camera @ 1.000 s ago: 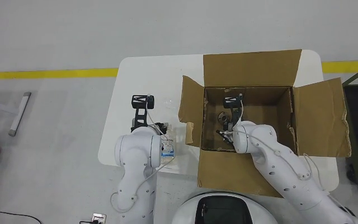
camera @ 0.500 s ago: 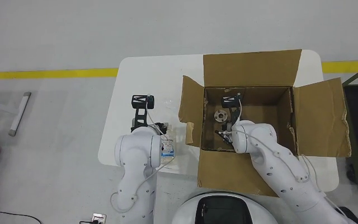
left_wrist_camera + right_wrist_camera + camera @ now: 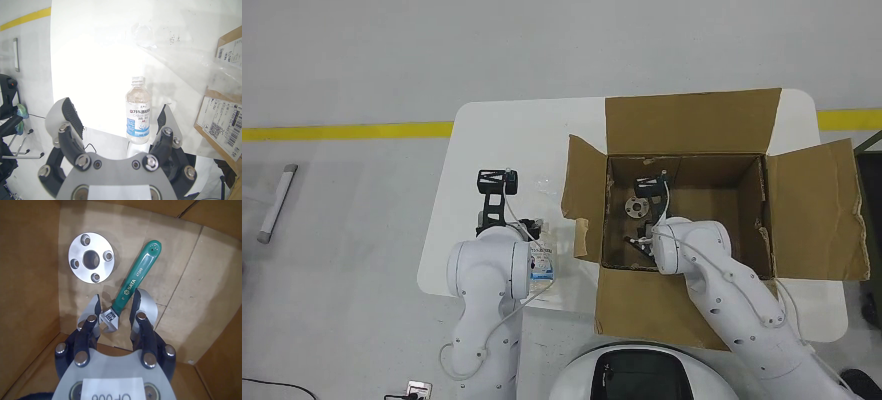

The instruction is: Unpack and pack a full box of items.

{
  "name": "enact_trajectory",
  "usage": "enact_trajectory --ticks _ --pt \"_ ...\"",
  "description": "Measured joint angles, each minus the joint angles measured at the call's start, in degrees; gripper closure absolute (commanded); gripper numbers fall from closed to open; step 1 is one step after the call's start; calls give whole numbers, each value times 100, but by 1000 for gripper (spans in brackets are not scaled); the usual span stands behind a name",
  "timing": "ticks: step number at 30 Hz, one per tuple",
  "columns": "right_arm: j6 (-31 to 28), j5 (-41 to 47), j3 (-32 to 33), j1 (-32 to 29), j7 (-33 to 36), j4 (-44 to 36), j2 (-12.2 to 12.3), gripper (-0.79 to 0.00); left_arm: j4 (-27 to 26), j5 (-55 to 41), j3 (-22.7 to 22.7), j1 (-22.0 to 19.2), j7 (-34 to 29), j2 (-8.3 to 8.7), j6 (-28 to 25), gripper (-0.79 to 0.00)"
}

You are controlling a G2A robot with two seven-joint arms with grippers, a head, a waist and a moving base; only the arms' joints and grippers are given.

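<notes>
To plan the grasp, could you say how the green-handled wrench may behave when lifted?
The wrench looks solid metal, so probably stiff. Its steel head may tilt it if gripped by the handle. The glossy handle could slip.

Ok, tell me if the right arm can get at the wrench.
Probably yes: the right gripper hangs open over the wrench, fingers either side of its handle, nothing on top; the flange lies apart.

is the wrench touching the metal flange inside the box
Apart. The right wrist view shows a strip of the box's bare cardboard floor between the flange's rim and the wrench's green handle.
</notes>
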Motion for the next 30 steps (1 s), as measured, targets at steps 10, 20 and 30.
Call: enact_trajectory --ticks 10,20,30 --pt "-92 -201 164 -11 92 122 -179 -391 0 0 0 0 0 0 0 -785" --pt "-229 -353 228 94 228 323 -342 -348 0 0 0 0 0 0 0 -785" --pt "-337 -534 315 94 336 405 -463 -259 0 0 0 0 0 0 0 -785"
